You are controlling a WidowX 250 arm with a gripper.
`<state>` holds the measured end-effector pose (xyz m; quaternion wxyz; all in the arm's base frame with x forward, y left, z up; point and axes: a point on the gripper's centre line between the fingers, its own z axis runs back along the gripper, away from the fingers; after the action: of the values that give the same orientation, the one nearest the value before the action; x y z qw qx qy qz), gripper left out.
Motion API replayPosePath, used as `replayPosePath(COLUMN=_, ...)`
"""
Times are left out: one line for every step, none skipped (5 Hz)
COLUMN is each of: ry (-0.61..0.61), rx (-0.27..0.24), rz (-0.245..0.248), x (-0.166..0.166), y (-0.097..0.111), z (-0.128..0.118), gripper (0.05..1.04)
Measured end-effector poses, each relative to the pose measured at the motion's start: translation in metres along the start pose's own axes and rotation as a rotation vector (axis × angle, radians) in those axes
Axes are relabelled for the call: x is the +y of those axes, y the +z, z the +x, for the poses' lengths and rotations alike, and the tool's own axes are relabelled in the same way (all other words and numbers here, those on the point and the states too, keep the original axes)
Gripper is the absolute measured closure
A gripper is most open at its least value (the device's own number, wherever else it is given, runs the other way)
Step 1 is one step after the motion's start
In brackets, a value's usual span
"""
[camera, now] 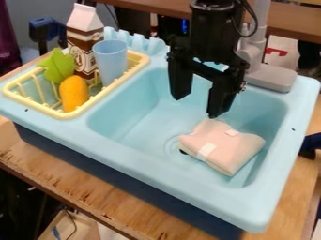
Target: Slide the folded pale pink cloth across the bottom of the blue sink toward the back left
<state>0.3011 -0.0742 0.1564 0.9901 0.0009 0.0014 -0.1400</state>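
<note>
Spread fingers mark the black gripper (197, 107), hanging at upper centre above the folded pink cloth (220, 144). Right of centre in the blue sink (128, 133), the cloth's long axis slants from upper left to lower right. A grey faucet (271, 78) stands at upper right; at upper left, a yellow dish rack (70, 114) holds a carton (83, 35), blue cup (111, 61) and orange mango (74, 93).

Here's the arm (213, 33), black, coming in at the far edge, right of centre; it drops almost straight down; a dark cable (253, 23) curves off its right side; and below hangs the gripper (196, 108), tips to the floor; its fingers (220, 98) stand wide apart, one farther left, the other nearer and right.
</note>
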Motion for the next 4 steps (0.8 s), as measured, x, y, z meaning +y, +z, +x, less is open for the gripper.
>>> replayPosePath(ry=0.000, rx=0.034, rz=-0.001, x=0.000, y=-0.010, z=-0.001, gripper=0.083)
replayPosePath(ry=-0.001, rx=0.025, rz=-0.036, x=-0.005, y=-0.019, z=0.002, gripper=0.083)
replayPosePath(ry=0.012, rx=-0.003, rz=-0.052, x=-0.008, y=-0.026, z=0.007, gripper=0.083)
replayPosePath(ry=0.019, rx=0.011, rz=-0.053, x=-0.012, y=-0.041, z=0.012, gripper=0.083)
